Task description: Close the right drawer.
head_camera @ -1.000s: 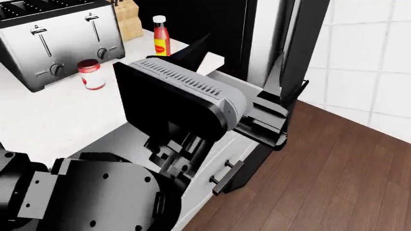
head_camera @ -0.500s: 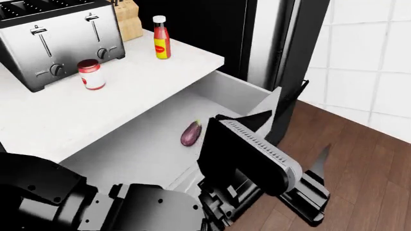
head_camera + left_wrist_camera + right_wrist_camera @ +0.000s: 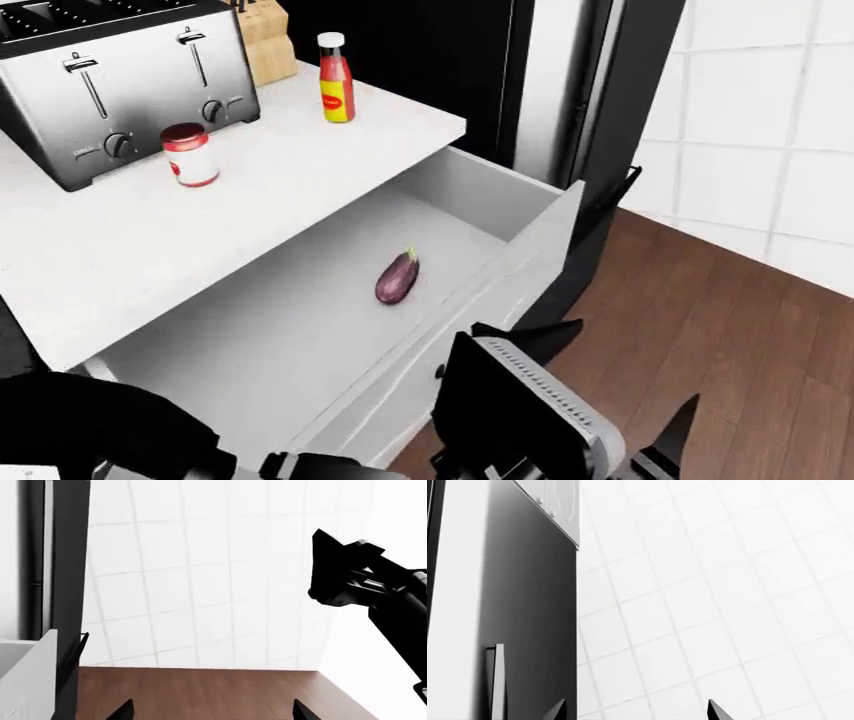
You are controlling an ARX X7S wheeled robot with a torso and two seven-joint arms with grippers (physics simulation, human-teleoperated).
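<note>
The right drawer (image 3: 267, 345) stands pulled far out under the white counter, showing its pale grey inside. Its white front panel (image 3: 541, 265) angles toward the wooden floor, and the black bar handle is mostly hidden behind my arm. My left gripper (image 3: 627, 367) hangs open in front of that panel, apart from it, with nothing between its fingers. In the left wrist view the left gripper (image 3: 212, 711) faces the tiled wall, with the drawer's corner (image 3: 27, 680) to one side. My right gripper (image 3: 636, 711) is open and empty, facing a tiled wall; its black body (image 3: 363, 577) shows raised beyond the left one.
A purple eggplant (image 3: 396, 277) lies inside the drawer. On the counter (image 3: 267, 200) stand a toaster (image 3: 120, 80), a red jar (image 3: 190, 154), a red sauce bottle (image 3: 335, 78) and a knife block (image 3: 267, 40). A tall black fridge (image 3: 614, 120) rises beside the drawer. Wooden floor (image 3: 747, 330) lies to the right.
My left arm has swung from above the drawer down and right to in front of its panel, uncovering the drawer's inside and the eggplant. The drawer has not moved.
</note>
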